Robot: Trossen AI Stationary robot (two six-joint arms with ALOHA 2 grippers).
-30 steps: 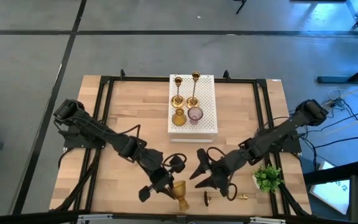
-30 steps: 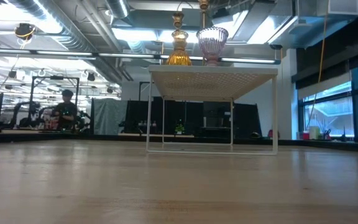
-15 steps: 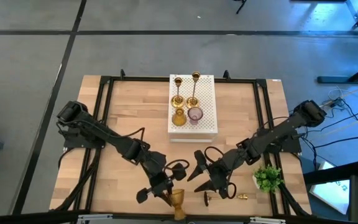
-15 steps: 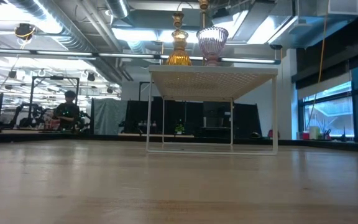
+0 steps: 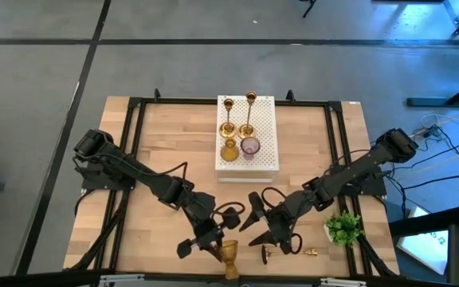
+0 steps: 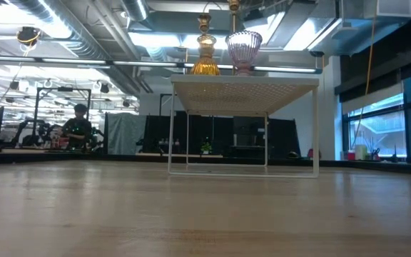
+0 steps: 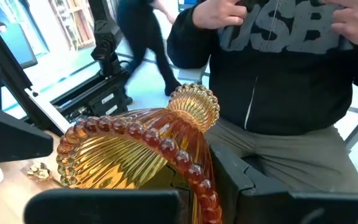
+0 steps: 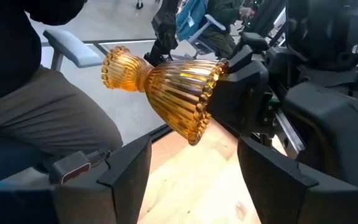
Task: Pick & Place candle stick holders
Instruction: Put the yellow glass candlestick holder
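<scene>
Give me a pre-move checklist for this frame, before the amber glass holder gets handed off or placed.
1. Left tool shut on amber glass holder: ok.
2. Right tool open, holding nothing: ok.
3. Holder upright: not ok, it lies sideways with the foot pointing away.
4. Free space on the white perforated box, beside four holders: ok.
5. Brass candlestick standing: not ok, lying on the table.
6. Person clear of the table edge: cannot tell.

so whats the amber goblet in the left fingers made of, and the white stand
The amber goblet looks like pressed glass: translucent, glossy, ribbed sides, a beaded rim with light passing through. It could be clear plastic, the look alone won't settle it. The white stand seems painted metal: thin straight legs and a perforated top, matte white.
</scene>
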